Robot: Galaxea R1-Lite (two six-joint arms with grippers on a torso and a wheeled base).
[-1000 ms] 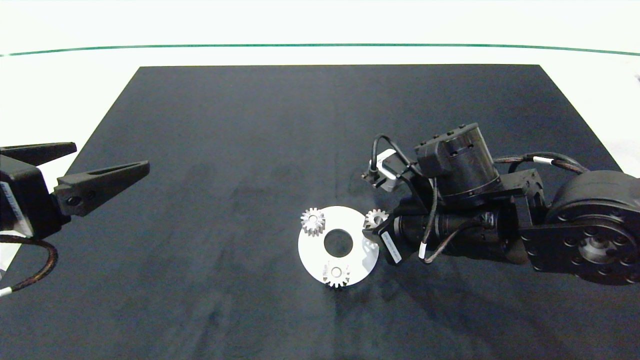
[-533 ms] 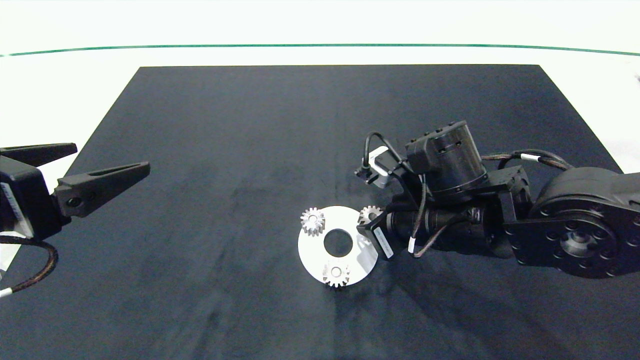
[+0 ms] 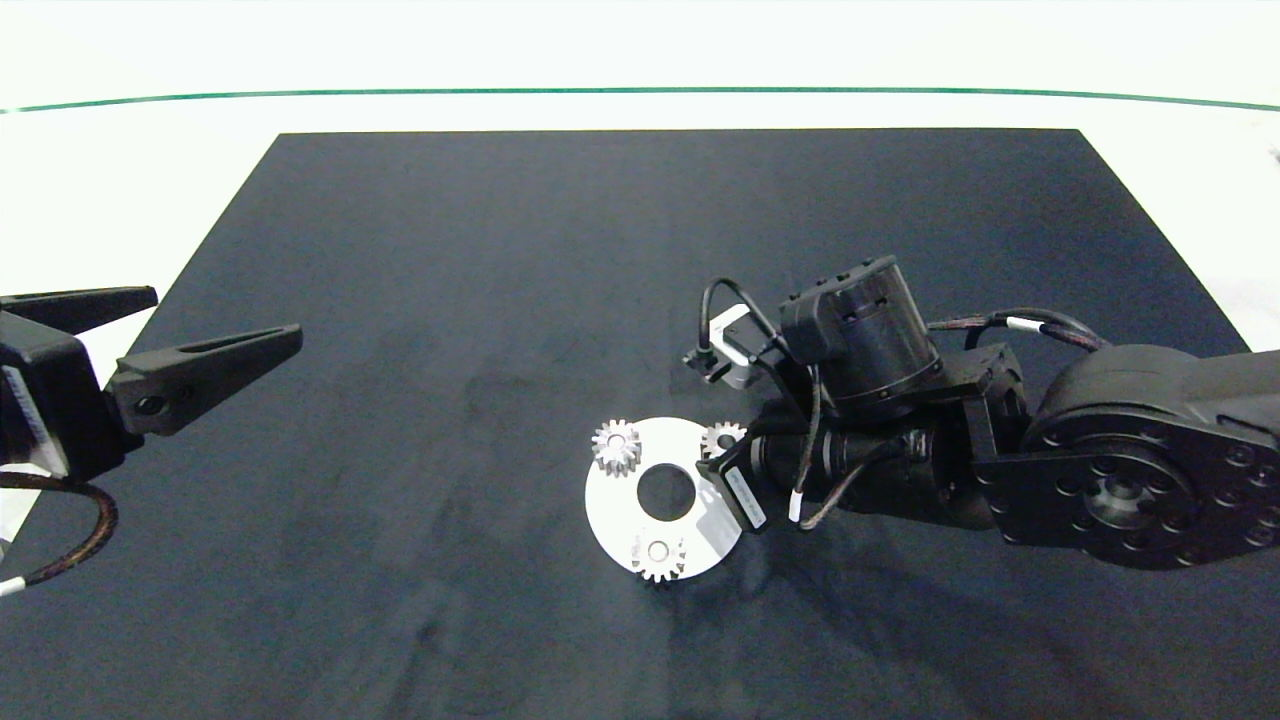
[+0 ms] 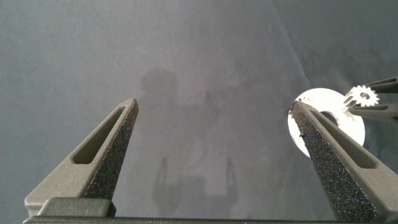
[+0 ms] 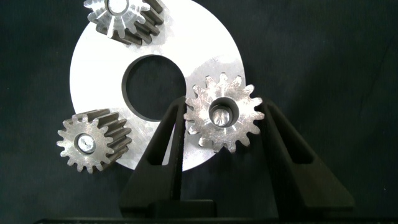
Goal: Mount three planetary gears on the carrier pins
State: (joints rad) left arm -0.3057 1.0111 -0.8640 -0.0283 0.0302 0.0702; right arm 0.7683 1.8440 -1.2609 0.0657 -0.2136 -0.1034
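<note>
At the left edge of the bench (image 3: 150, 150), over the dark mat (image 3: 450, 300), we see the left hand (image 3: 215, 325) hanging idle with its fingers spread wide and nothing between them. Near the mat's middle lies the white disc (image 3: 610, 505), where two planetary gears (image 3: 615, 446) sit on their carrier pins (image 5: 85, 144), one at the far left of the disc and one at its near edge. From the right, the right hand (image 5: 221, 118) grips the third gear (image 5: 222, 114) between its fingers, holding it over the disc's right rim.
</note>
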